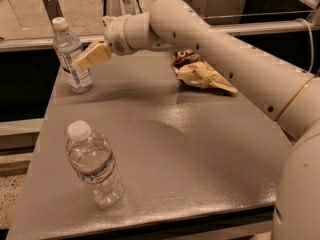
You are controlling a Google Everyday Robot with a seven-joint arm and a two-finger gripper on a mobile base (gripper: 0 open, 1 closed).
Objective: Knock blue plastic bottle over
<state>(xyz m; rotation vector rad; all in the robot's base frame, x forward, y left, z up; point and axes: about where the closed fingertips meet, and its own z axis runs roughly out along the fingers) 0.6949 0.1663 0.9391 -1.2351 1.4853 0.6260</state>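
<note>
The blue plastic bottle (70, 56) stands upright at the far left corner of the grey table (165, 149); it is slim and clear with a white cap and a pale blue-and-white label. My gripper (86, 59) hangs above the table at the end of the white arm, its tan tip at the bottle's right side at label height, touching or nearly touching it.
A wider clear ribbed bottle (94, 163) with a red-and-blue band stands near the front left edge. A crumpled snack bag (200, 73) lies at the back centre-right. My arm (225, 59) crosses the right side of the table.
</note>
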